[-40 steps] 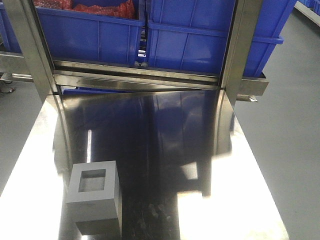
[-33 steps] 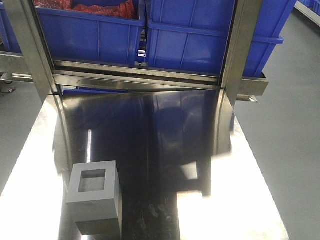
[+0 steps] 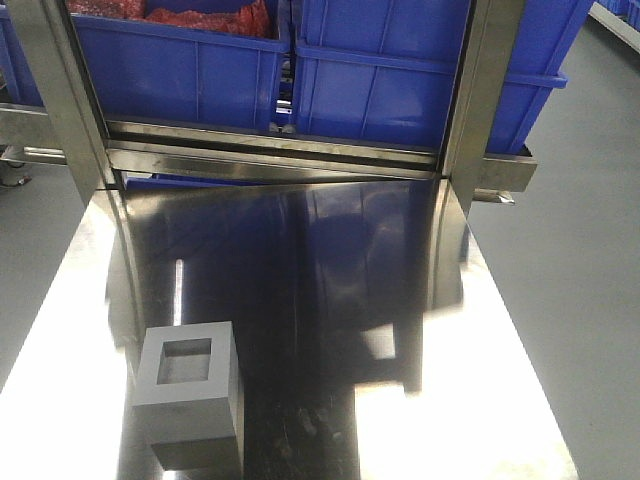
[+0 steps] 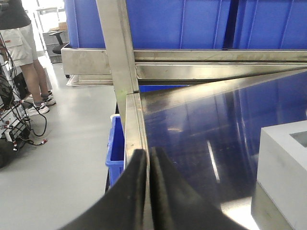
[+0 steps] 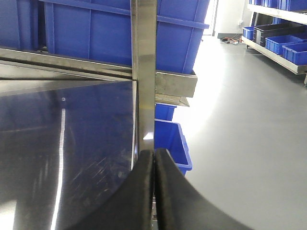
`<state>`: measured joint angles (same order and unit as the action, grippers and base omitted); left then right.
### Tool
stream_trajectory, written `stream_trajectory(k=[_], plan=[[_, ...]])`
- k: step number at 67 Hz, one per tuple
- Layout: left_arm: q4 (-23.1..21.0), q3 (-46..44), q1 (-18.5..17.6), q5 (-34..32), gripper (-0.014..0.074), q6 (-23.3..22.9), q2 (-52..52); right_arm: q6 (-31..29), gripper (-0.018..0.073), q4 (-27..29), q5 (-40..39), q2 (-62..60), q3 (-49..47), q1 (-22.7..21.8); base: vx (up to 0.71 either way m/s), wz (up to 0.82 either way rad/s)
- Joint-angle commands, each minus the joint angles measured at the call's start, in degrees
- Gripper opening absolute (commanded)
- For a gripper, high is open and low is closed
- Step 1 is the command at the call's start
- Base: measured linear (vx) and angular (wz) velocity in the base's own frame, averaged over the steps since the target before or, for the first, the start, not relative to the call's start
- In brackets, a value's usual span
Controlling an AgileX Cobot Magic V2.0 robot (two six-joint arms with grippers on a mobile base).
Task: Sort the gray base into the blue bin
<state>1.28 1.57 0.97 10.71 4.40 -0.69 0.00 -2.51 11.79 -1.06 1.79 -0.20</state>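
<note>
The gray base (image 3: 187, 400) stood upright on the polished tabletop (image 3: 330, 280), its square recess (image 3: 187, 360) facing up; in the left wrist view it lay to the right of the left pincer (image 4: 147, 187) and a little ahead of it, near but not touching; it did not appear in the right wrist view, so it was judged well apart from the right pincer (image 5: 154, 191).

Handling, as judged: the block looked rigid, with a matte, non-slippery skin; its weight could not be told from the pictures; the mirror-smooth tabletop offered little friction, so a sideways nudge would likely slide the block rather than seat it.

Hold points, as judged: two opposite outer side faces, taken square and low, if the jaws opened wide enough; otherwise one thick border wall, one finger inside the recess and one outside.

Both pincers were clenched, fingers pressed together, grasping nothing; the left one would need to be released before any approach.

The blue bin (image 5: 181, 146) was taken to be the open crate below the tabletop edge, just ahead and right of the right pincer; this identification was uncertain; further blue crates (image 3: 400, 80) stood on the rack beyond both pincers.
</note>
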Motion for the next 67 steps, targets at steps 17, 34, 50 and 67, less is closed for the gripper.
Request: stream_trajectory(k=[17, 34, 50, 67], plan=[[0.00, -0.74, 0.10, -4.02, -0.0007, -0.26, -0.92, -0.69, -0.0005, -0.49, -4.52, -0.42, 0.32, -0.14, 0.00, 0.00], [0.00, -0.74, 0.10, -4.02, -0.0007, -0.26, -0.92, -0.69, -0.0005, -0.49, -4.52, -0.42, 0.32, -0.14, 0.00, 0.00], [-0.23, -0.74, 0.10, -5.47, -0.0007, -0.95, -0.91, -0.69, -0.0005, -0.49, -4.55, -0.47, 0.32, -0.14, 0.00, 0.00], [-8.91, -1.33, 0.10, -12.28, -0.0007, -1.35, -0.80, -0.69, -0.0005, -0.49, -4.55, -0.47, 0.32, -0.14, 0.00, 0.00]])
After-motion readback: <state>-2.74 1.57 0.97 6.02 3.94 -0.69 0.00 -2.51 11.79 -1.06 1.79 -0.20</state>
